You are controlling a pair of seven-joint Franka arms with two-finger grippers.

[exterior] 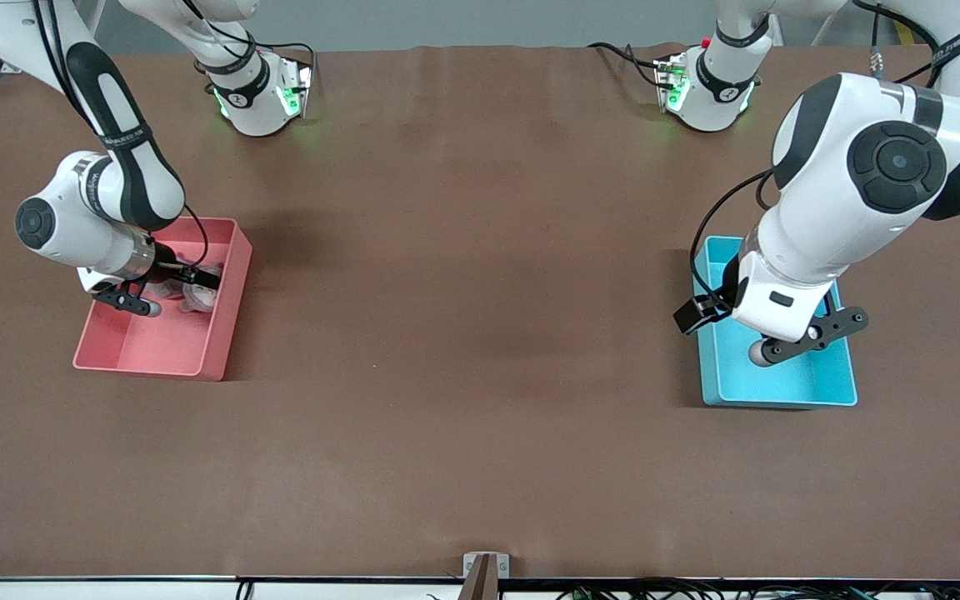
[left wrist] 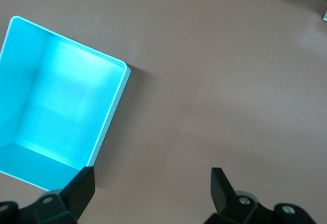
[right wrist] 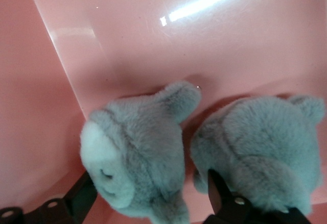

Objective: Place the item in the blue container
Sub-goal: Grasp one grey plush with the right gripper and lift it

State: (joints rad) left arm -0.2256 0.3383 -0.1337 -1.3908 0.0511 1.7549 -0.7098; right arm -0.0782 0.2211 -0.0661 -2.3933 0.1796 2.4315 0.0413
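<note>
The right gripper, jaws spread, straddles a grey plush toy inside the pink bin. Soft, light and squashy, it looks best pinched across its body. The left gripper waits open over the blue container.

Blue container: smooth plastic, semi-gloss, soft sheen on its inner floor in the left wrist view. Pink bin: same smooth plastic, glossier, bright streak reflections on its inner floor in the right wrist view. Two grey plush toys in it: short fuzzy pile, matt, one with a paler patch. Tabletop: brown cover, matt, cloth-like, faint creases. Arm shells: glossy white plastic with black matt joints. Left tool and right tool: black matt fingers, hard-looking, small metal screws.
</note>
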